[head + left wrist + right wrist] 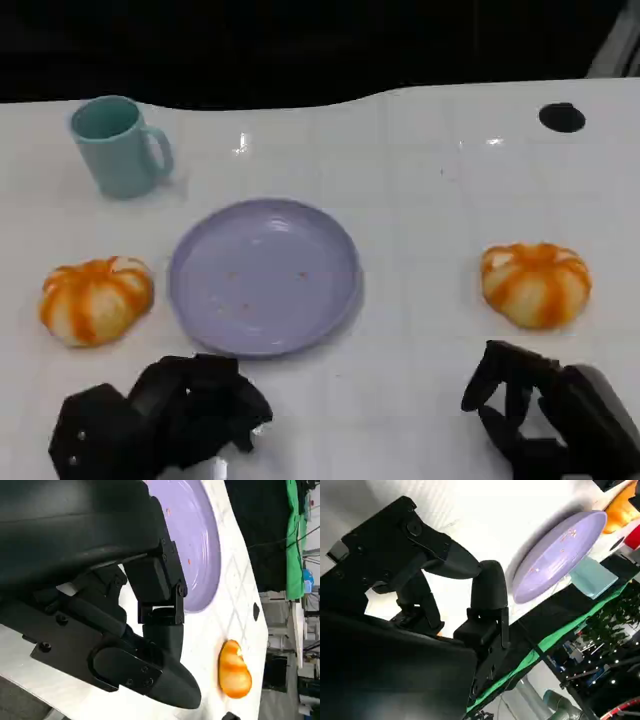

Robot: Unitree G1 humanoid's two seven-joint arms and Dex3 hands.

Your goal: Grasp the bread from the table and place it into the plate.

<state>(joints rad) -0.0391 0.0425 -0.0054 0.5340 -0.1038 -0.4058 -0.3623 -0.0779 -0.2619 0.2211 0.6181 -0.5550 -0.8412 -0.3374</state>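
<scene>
A white desk (420, 200) was seen from above, with a lavender plate (264, 274) near its middle. Two orange-and-white striped bread rolls were laid on the desk, one on each side of the plate and neither in it. The left bread (96, 299) was placed just beside the plate's left rim, slightly beyond and to the outside of the left hand (160, 415). The right bread (536, 283) was set well apart from the plate, just beyond the right hand (545, 410), with a narrow strip of bare desk left between them.

Nothing was held by the left hand; its fingers were curled inward, low over the near edge of the desk, just in front of the plate's near rim. In the left wrist view its black fingers (160, 605) were seen folded, with the plate and the far bread beyond them. Nothing was held by the right hand either; its fingers were closed together and pointed left in front of the right bread without touching it.

A teal mug (120, 145) was stood upright at the far left of the desk, behind the left bread.
</scene>
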